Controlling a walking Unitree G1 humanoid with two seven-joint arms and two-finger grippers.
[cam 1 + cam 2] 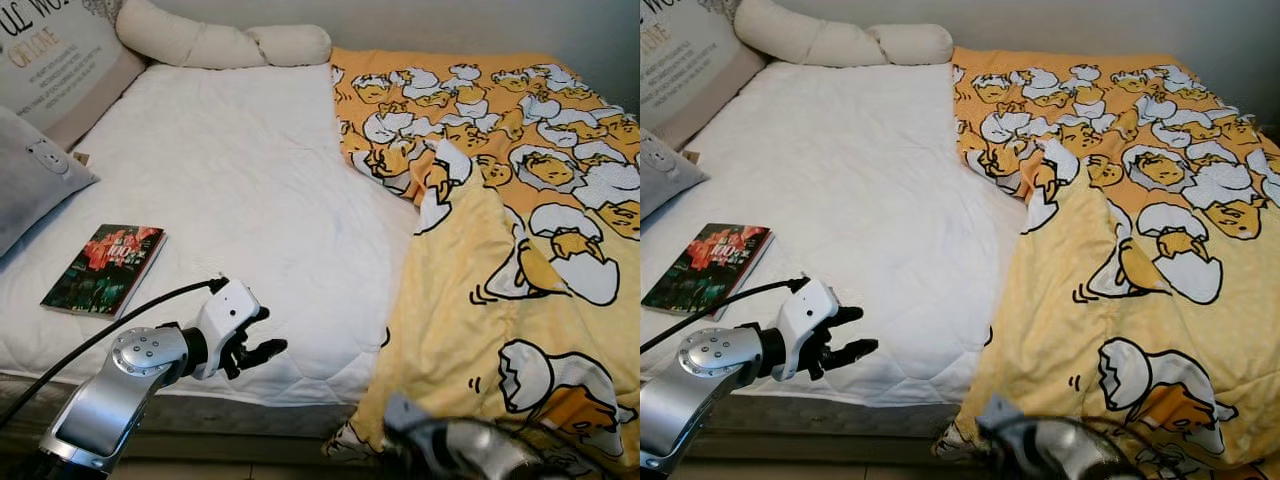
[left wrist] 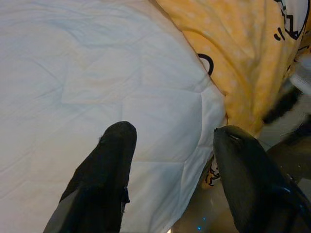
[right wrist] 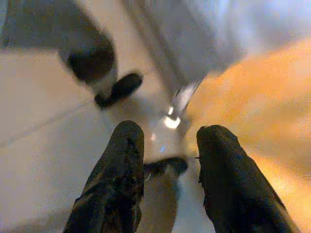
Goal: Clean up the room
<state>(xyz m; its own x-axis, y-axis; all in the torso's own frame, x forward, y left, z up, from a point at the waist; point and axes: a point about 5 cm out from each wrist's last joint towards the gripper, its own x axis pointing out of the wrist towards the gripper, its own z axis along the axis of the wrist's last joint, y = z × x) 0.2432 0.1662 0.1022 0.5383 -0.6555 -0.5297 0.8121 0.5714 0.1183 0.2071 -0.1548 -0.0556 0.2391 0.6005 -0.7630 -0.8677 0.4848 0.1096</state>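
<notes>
White quilted mattress (image 1: pixel 240 190): we see it bare across the left and middle of the bed, running up to the wall at the head.
Yellow duvet (image 1: pixel 500 260): printed with cartoon egg figures, it covers the right part of the bed; we see its near end spilling over the foot edge, and one corner folded back to show a pale yellow underside.
Long cream bolster (image 1: pixel 215 42): it lies along the head of the bed against the wall.
Lettered cushion (image 1: pixel 55 60): it leans at the head on the left side, partly out of view.
Grey pillow (image 1: pixel 35 175): it rests on the left edge of the mattress, nearer than the lettered cushion.
Book (image 1: pixel 105 268): we find it lying flat near the left front corner of the mattress, cover up in red and dark tones, just beside the grey pillow and well apart from the duvet.
Left gripper (image 1: pixel 262 335): our left arm reaches over the front edge of the mattress, between the book and the duvet; the two black fingers (image 2: pixel 104 170) stand wide apart, holding nothing, touching nothing we can make out.
Right gripper (image 3: pixel 167 170): low by the foot of the bed near the hanging duvet, blurred; its fingers (image 3: pixel 116 179) are parted around nothing, over pale floor (image 3: pixel 39 145).
</notes>
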